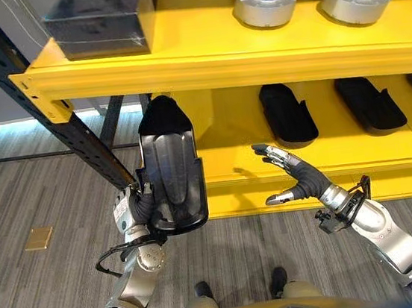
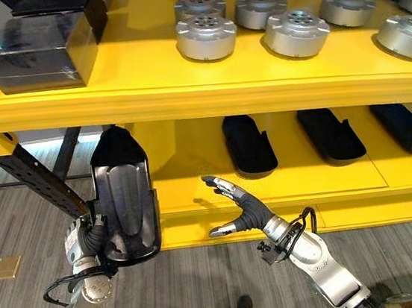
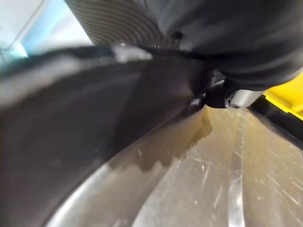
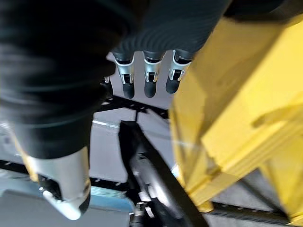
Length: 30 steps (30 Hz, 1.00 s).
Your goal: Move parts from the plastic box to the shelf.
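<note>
1. Yellow metal shelf: round silver metal parts and black boxes on the upper deck; long black moulded parts lie on the lower deck past the right hand. Grey plank floor below.
2. Bare lower deck lies between the two hands.
3. Left hand clamps the left side edge of a long black moulded plastic part, held upright before the shelf edge, narrow end up.
4. Right hand: fingers spread, empty.
</note>
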### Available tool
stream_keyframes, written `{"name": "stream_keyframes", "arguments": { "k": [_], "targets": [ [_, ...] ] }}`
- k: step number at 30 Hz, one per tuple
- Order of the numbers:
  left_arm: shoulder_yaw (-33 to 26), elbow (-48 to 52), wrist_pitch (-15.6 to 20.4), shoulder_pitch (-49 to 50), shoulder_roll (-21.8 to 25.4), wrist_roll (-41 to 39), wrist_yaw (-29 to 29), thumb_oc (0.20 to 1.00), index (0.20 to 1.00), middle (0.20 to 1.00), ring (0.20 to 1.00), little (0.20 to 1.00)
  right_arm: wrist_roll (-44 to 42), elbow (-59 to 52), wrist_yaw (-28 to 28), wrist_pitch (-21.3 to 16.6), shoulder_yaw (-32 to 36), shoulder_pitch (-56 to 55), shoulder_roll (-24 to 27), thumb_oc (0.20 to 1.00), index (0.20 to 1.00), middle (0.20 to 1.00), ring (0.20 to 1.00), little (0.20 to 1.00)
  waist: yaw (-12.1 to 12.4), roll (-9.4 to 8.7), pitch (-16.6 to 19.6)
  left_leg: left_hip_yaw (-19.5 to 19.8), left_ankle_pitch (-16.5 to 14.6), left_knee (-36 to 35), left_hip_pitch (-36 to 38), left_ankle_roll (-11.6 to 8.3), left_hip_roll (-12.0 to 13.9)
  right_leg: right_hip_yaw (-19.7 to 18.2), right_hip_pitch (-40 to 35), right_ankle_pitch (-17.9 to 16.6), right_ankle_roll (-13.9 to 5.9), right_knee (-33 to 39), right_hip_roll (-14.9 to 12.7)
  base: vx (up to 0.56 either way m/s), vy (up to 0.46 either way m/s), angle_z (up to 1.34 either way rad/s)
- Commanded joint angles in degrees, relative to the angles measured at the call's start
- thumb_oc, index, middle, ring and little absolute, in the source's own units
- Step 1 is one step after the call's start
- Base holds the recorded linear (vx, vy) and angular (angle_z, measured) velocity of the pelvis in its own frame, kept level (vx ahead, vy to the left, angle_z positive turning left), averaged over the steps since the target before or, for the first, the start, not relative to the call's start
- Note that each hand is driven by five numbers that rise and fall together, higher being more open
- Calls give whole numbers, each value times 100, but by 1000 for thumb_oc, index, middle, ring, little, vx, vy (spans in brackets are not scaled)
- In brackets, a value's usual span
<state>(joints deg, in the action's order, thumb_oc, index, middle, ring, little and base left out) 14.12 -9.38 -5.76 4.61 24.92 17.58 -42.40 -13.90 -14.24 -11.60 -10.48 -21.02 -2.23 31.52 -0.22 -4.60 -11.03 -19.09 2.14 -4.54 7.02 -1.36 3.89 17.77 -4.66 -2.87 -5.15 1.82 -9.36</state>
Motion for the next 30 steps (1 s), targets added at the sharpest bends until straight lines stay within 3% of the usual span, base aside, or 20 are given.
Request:
{"name": "stream_keyframes", "arguments": {
  "k": [1, 4, 7, 10, 12, 15, 18, 23, 28, 29, 30],
  "targets": [
    [-65, 191, 526, -323, 155, 420, -34, 200, 200, 200, 200, 200, -157, -141, 97, -178, 24, 235, -50, 1000, 1000, 1000, 1000, 1000, 30, -70, 108, 292, -71, 424, -272, -50, 147, -66, -145, 360, -147, -654, 255, -2, 64, 4],
    [66, 133, 487, -520, 240, 522, 5, 200, 200, 200, 200, 200, -285, -55, 162, -252, -12, 282, -128, 1000, 1000, 1000, 1000, 1000, -3, -111, 35, 451, -138, 478, -249, 78, 143, -280, 148, 345, -237, -1207, 168, 17, -66, 8],
    [128, 60, 484, -671, 301, 579, -7, 200, 200, 200, 200, 200, -326, -25, 169, -284, -59, 270, -229, 1000, 1000, 1000, 1000, 1000, -30, -206, 18, 542, -179, 576, -258, 62, 228, -531, 128, -4, -476, -839, -148, 52, -254, 23],
    [192, 3, 410, -717, 414, 470, -116, 200, 200, 200, 200, 200, -303, 42, -159, -206, -124, 337, -281, 1000, 1000, 1000, 1000, 1000, -67, -293, -36, 598, -200, 522, -123, -47, 427, -796, 225, -520, -688, -470, -405, 68, -383, 23],
    [178, -55, 391, -683, 460, 412, -154, 200, 200, 200, 200, 200, -423, 54, -236, -279, -187, 421, -214, 1000, 1000, 1000, 1000, 1000, -45, -329, -58, 497, -160, 504, -68, -177, 606, -681, 194, -406, -724, -352, -342, 35, -336, 8],
    [165, -82, 369, -712, 392, 207, -176, 200, 200, 200, 200, 200, -546, -32, -284, -370, -112, 578, -32, 1000, 1000, 1000, 1000, 1000, 3, -318, -48, 501, -80, 525, -170, -292, 719, -549, 159, -229, -607, -370, -258, 0, -186, 3],
    [100, -100, 455, -720, 290, 188, -104, 200, 200, 200, 200, 200, -814, -252, -579, -86, 46, 655, 204, 1000, 1000, 1000, 1000, 1000, 13, -243, -39, 576, 17, 469, -191, -373, 776, -501, 66, -73, -474, -367, -182, 33, -44, -16],
    [47, -192, 522, -708, 197, 29, -75, 200, 200, 200, 200, 200, -1287, -613, -737, -134, 541, 603, 559, 1000, 1000, 1000, 1000, 1000, -88, -144, 51, 508, 125, 368, -92, -429, 836, -447, -91, 24, -362, -325, -133, 74, 24, -17],
    [-6, -438, 478, -742, 56, -74, -124, 200, 200, 200, 200, 200, -1051, -819, -150, -360, 1001, 426, 526, 1000, 1000, 1000, 1000, 1000, -267, -76, 130, 416, 140, 320, 3, -433, 849, -522, -124, 9, -353, -289, -127, 68, 50, -10],
    [-9, -667, 392, -788, -92, -71, -258, 200, 200, 200, 200, 200, -779, -874, 331, -518, 1290, 268, 329, 1000, 1000, 1000, 1000, 1000, -425, -14, 150, 329, 112, 335, 39, -437, 848, -603, -100, 19, -362, -306, -129, 79, 104, -20],
    [2, -731, 367, -796, -132, -84, -308, 200, 200, 200, 200, 200, -672, -873, 456, -602, 1342, 235, 260, 1000, 1000, 1000, 1000, 1000, -464, 10, 148, 300, 103, 342, 46, -436, 845, -630, -93, 17, -368, -304, -137, 67, 105, -17]
  ]
}}
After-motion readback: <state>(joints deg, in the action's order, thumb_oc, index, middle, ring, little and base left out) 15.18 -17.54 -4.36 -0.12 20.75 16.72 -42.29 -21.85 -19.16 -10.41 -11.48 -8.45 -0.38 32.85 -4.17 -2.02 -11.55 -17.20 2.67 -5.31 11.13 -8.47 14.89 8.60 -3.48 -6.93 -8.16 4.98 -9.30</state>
